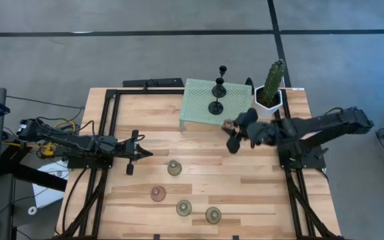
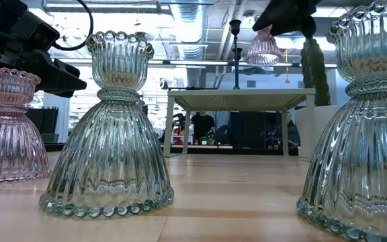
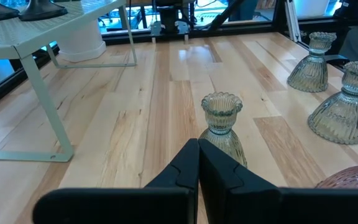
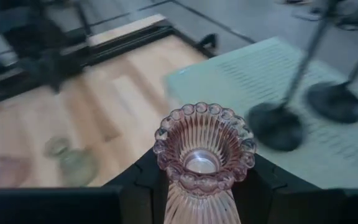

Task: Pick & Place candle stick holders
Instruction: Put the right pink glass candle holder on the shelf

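My right gripper is shut on a pinkish glass holder, in the air by the near right corner of the mint stand. It also shows high in the low view. Two black thin-stemmed holders stand on the stand by their round bases. Three pale green holders and a second pinkish one stand on the table. My left gripper is shut and empty, low over the table, left of the nearest green holder. My right gripper pinches the pinkish holder's narrow neck, just under its beaded cup, between the two fingers. The fingers come from the table's right side, slanting down. The holder stands upright, cup up, lifted clear of table and stand.
A green cactus in a white pot stands right of the stand, close behind my right arm. A black frame runs along the table's left, right and far edges. Bare wood lies between the stand and the holders on the table.
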You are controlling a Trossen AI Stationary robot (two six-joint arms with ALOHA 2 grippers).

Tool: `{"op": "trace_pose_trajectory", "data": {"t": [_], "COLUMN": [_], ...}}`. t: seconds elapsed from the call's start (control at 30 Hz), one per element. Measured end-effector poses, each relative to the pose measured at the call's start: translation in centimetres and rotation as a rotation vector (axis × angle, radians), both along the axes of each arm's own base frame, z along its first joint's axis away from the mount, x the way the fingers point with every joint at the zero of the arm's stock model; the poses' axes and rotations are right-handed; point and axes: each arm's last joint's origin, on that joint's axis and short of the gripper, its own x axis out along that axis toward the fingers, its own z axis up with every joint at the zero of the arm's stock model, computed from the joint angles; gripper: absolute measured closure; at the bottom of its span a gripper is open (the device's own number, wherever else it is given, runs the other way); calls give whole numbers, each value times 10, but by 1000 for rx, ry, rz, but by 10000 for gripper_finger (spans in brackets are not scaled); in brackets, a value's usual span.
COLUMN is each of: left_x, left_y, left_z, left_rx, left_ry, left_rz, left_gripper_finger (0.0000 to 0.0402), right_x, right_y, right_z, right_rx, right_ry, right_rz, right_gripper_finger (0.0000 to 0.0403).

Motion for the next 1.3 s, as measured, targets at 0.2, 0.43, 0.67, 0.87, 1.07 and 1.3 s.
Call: {"op": "trace_pose_trajectory", "data": {"t": [0.2,0.43,0.67,0.87,1.07,1.3], "left_x": [0,0,0,0,0,0], "left_y": [0,0,0,0,0,0], "left_z": [0,0,0,0,0,0], "left_rx": [0,0,0,0,0,0], "left_ry": [1,1,1,0,1,1], "left_rz": [0,-1,0,0,0,0], "left_gripper_finger": [395,395,395,395,395,395], "right_x": [-2,-11,-14,-4,0,0], "right_y": [-47,-91,-114,-130,-147,-159], "right_z": [2,-1,-5,-20,-28,-31], "right_rx": [-24,-6,25,34,30,15], "right_ry": [53,76,94,159,164,185], "right_rz": [-173,-354,-402,-418,-468,-495], "right_gripper_finger": [281,281,281,281,281,280]}}
